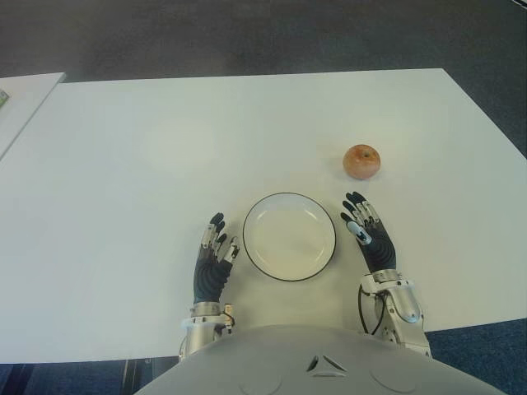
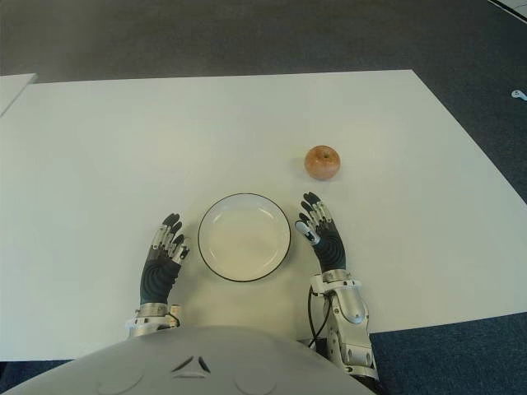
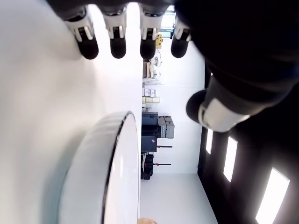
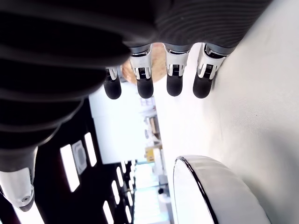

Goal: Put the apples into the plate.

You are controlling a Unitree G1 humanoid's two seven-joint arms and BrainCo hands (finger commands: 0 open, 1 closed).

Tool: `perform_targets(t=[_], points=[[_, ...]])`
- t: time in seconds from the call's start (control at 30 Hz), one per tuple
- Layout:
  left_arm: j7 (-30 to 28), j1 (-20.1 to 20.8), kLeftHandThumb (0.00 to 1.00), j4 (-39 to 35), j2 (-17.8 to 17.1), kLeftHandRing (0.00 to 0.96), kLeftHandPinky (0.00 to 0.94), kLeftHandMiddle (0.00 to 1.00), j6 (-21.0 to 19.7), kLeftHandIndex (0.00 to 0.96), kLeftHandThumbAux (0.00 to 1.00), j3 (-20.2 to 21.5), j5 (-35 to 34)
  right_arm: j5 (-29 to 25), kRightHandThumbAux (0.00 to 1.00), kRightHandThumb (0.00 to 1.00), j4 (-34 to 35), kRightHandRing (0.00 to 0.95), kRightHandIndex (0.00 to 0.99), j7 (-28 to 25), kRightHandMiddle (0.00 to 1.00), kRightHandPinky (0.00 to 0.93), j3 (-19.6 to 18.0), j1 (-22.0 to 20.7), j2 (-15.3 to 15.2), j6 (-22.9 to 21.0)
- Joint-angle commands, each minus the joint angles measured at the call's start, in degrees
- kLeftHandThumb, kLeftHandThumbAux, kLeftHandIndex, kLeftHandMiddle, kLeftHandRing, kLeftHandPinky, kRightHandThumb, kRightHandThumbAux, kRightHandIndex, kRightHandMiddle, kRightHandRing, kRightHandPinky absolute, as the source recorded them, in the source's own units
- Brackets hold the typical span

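1. The right hand (image 1: 369, 233) shows low over the white bench (image 1: 165, 148), palm facing inward, its fingers (image 4: 174, 81) stretched out straight and released, grasping nothing.
2. One apple (image 1: 361, 161) sits on the bench just beyond the right hand's fingertips, well clear of them and a little to their outer side. It is reddish-orange with a small dark dimple on top, and it stands alone with nothing touching it.
3. In the right wrist view a good part of the apple (image 4: 127, 74) peeks out from behind the fingers.
4. The plate (image 1: 289, 236) lies just beside the right hand, on its inner side, between the two hands. It is round and white with a thin dark rim, and nothing lies in it.
5. The plate's rim (image 4: 196, 182) shows close to the right hand in the wrist view, apart from the fingers.
6. The left hand (image 1: 214, 262) shows on the other side of the plate, just beside its rim, palm facing inward, fingers (image 3: 117, 44) extended and loose, holding nothing.
7. The left hand's fingertips reach less far forward than those of the right hand.
8. A second pale surface (image 1: 20, 95) shows far out past the left hand, beyond the edge of the bench.
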State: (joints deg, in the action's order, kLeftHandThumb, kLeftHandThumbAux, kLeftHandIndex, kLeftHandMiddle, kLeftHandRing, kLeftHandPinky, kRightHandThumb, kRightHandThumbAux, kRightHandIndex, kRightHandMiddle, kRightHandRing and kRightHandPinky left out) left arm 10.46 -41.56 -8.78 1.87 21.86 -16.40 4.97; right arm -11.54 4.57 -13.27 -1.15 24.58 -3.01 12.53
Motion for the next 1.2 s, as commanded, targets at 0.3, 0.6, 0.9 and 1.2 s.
perform_targets(t=[0.3, 0.6, 0.9, 1.2], points=[[-0.64, 0.57, 0.112, 1.14, 1.71, 0.0, 0.0, 0.001, -0.66, 0.0, 0.626, -1.12, -0.91, -1.49, 0.592, 0.208, 0.07, 0.001, 0.098, -0.55, 0.046, 0.021, -0.07, 0.26, 0.94, -0.61], [0.01, 1.21, 0.117, 1.81, 2.22, 0.0, 0.0, 0.0, -0.32, 0.0, 0.632, -0.99, -0.93, 2.88, 0.603, 0.253, 4.34, 0.012, 0.137, 3.23, 0.063, 0.028, -1.23, -3.11, 0.76, 1.26], [0.14, 1.89, 0.126, 2.74, 2.63, 0.0, 0.0, 0.0, -1.24, 0.0, 0.633, -1.16, -0.86, 38.47, 0.568, 0.312, -0.05, 0.042, 0.1, 21.22, 0.08, 0.026, -2.2, -8.1, -7.54, 21.96], [0.39, 3.36, 0.099, 4.91, 2.66, 0.0, 0.0, 0.0, -0.4, 0.0, 0.636, -1.06, -0.03, 59.09, 0.468, 0.434, 1.22, 0.006, 0.08, 33.6, 0.047, 0.0, -0.02, -11.77, -13.92, 16.39]])
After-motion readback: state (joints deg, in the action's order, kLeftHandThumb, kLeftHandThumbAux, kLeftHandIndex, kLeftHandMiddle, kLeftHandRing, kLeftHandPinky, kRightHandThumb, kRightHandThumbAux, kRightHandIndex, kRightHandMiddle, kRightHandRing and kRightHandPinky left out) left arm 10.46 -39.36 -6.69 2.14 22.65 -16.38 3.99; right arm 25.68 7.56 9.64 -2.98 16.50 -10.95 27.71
